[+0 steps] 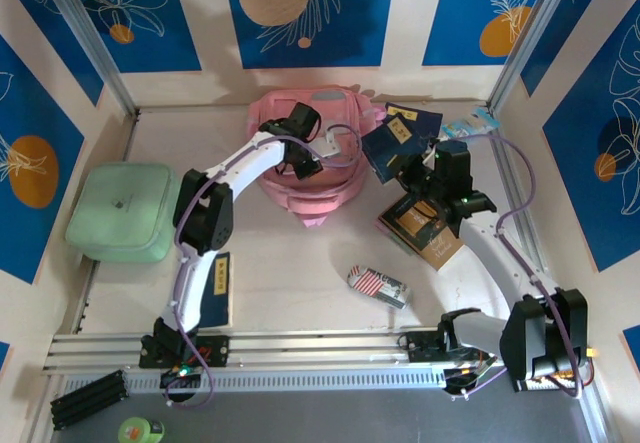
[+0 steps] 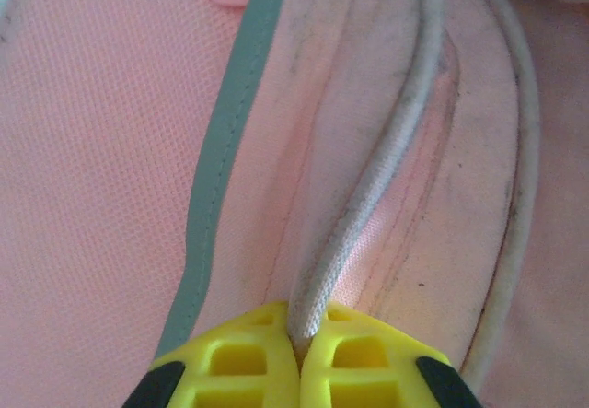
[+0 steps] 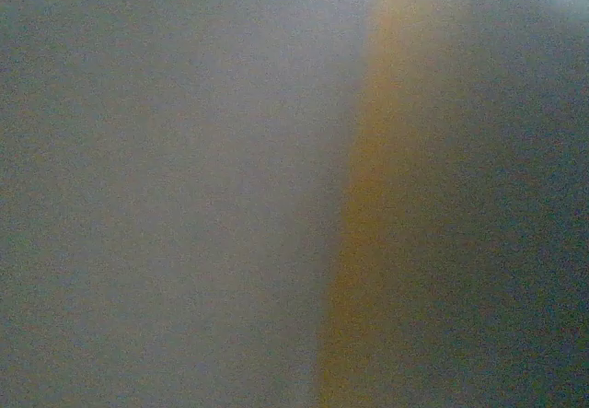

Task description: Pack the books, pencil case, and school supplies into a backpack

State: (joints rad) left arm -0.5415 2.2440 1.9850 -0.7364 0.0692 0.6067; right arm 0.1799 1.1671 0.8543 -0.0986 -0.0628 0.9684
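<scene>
Pale desk (image 1: 300, 263), left hand (image 2: 300, 339) clenched on grey piping (image 2: 368, 196) of pink backpack (image 2: 92, 169), right hand (image 1: 412, 171) grasping navy book (image 1: 383, 143) at its fingertips.

3 navy bks (image 1: 385, 145), 1 notebook (image 1: 428, 231), 1 pouch (image 1: 378, 285), 1 backpack (image 1: 312, 198)

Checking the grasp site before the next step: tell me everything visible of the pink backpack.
The large soft pink fabric backpack lies slumped at the far middle of the pale table, with its straps bunched at the far end. Up close its cloth looks like a fine woven mesh, crossed by a grey-green trim strip and grimy whitish piped seams. The left tool rests on it, shut on one of those piped seams, which runs up from between the yellow fingertips.
</scene>
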